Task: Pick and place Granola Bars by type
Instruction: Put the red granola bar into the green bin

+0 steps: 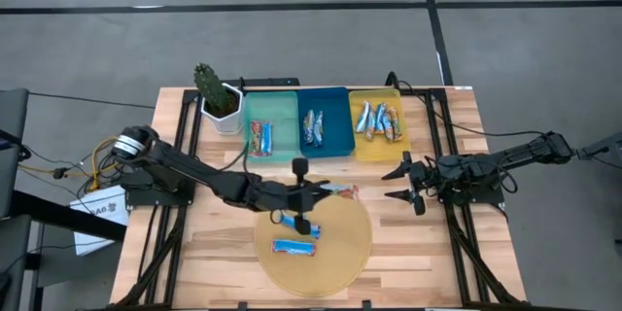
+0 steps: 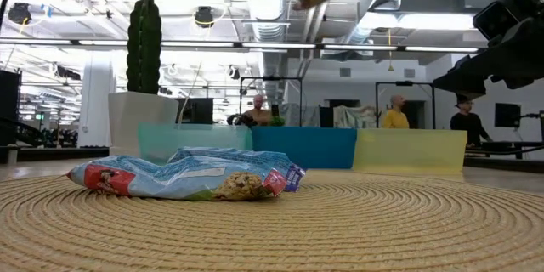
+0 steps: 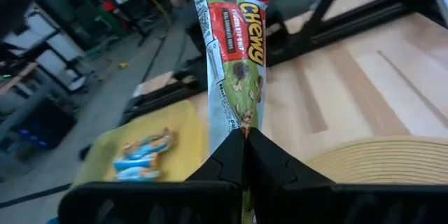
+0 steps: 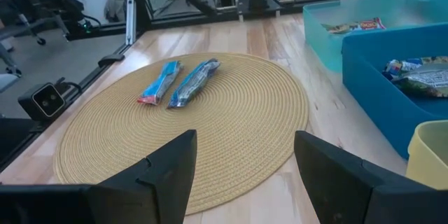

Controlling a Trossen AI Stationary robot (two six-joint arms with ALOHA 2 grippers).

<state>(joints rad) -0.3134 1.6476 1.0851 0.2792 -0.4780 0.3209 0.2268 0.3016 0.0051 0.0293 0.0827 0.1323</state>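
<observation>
Red-topped granola bar (image 3: 234, 49) hangs clamped in your left gripper (image 1: 309, 194), above the woven mat's (image 1: 350, 253) far edge. Carry it probably to the teal tray (image 1: 272, 112). 2 blue bars (image 4: 178, 82) remain. Right gripper (image 1: 408, 183) waits, jaws apart.

Granola bar (image 3: 234, 56), red-and-green wrapper, is showing the brand word "CHEWY" in yellow letters near its top end, smaller print beside it staying too fine to read.
</observation>
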